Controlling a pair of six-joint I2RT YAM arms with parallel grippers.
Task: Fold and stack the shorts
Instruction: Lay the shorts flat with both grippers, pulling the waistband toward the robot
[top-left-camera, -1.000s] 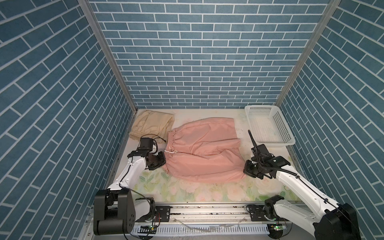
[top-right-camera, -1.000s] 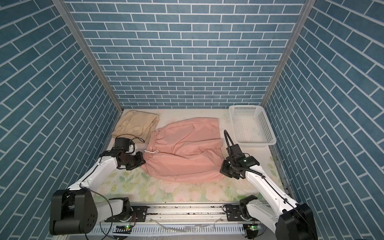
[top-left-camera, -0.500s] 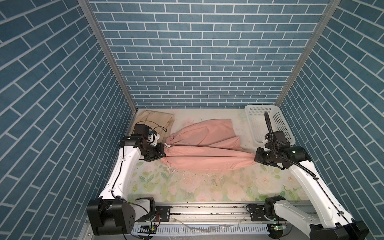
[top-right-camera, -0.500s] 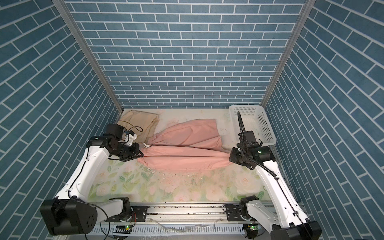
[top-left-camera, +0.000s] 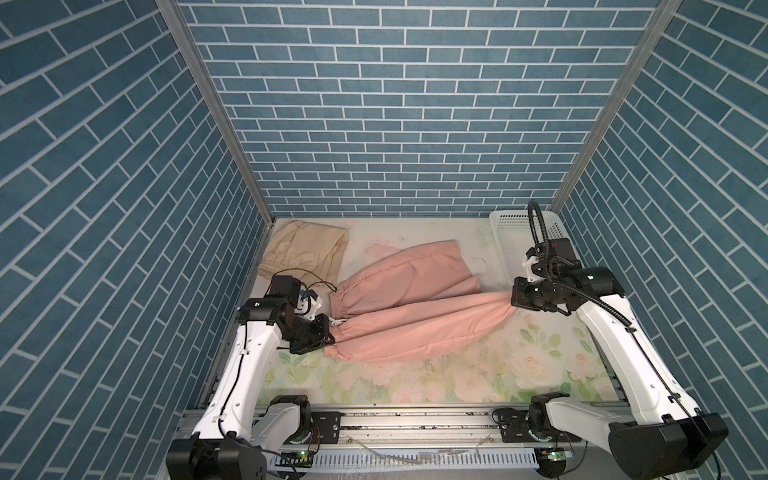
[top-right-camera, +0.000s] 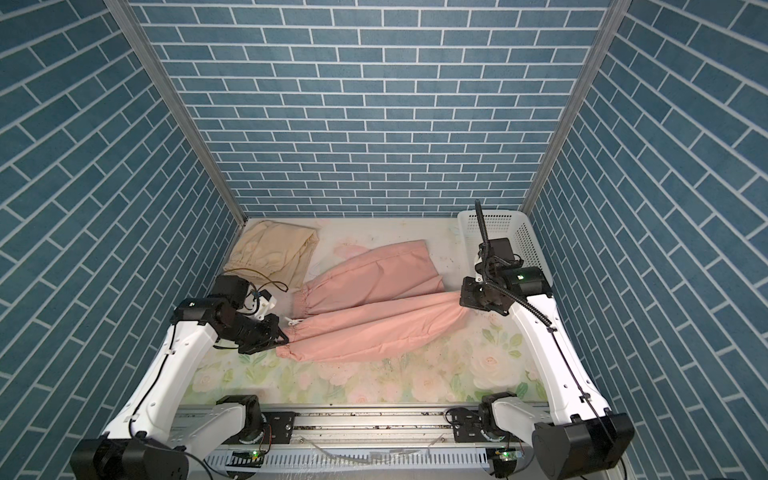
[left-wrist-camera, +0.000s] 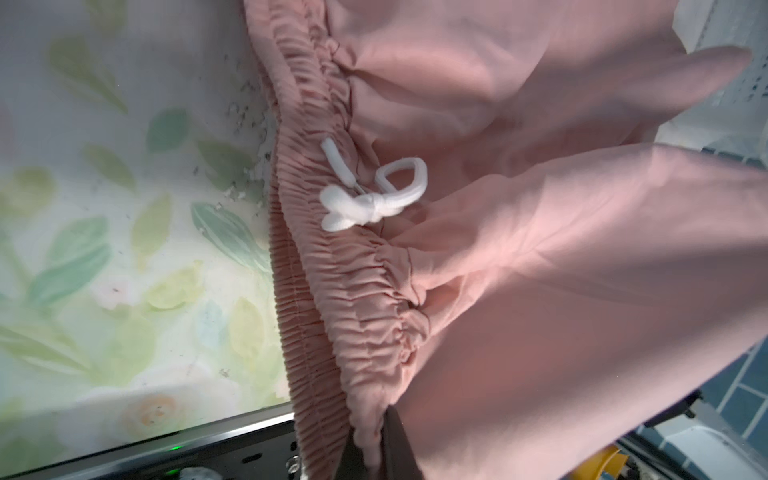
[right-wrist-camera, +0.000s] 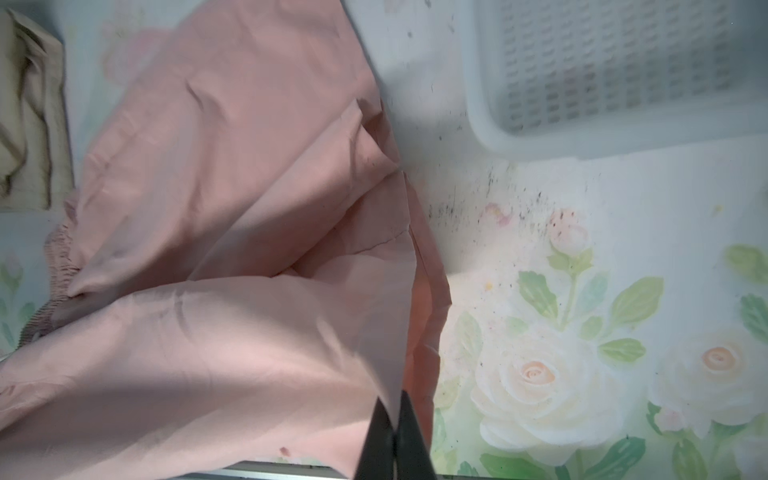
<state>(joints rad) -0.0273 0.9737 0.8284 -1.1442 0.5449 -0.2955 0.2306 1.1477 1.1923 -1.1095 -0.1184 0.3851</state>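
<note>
The salmon pink shorts (top-left-camera: 411, 307) (top-right-camera: 374, 307) are stretched left to right across the mat. Their far leg lies flat, and the near half hangs raised between my two grippers. My left gripper (top-left-camera: 330, 332) (left-wrist-camera: 376, 453) is shut on the gathered waistband, close to the white drawstring bow (left-wrist-camera: 365, 199). At the other end my right gripper (top-left-camera: 513, 297) (right-wrist-camera: 395, 432) is shut on the leg hem. The beige shorts (top-left-camera: 303, 253) (top-right-camera: 270, 249) lie folded at the back left corner, behind my left arm.
A white perforated basket (top-left-camera: 511, 232) (right-wrist-camera: 582, 137) stands at the back right, just behind my right wrist. Blue brick walls close in the left, right and back. A metal rail (top-left-camera: 415, 419) runs along the front edge of the floral mat (top-left-camera: 478, 370).
Both grippers lifted the near edge of the pink shorts off the mat, and the right one carried its end back. The flat shorts now form a narrow raised band.
</note>
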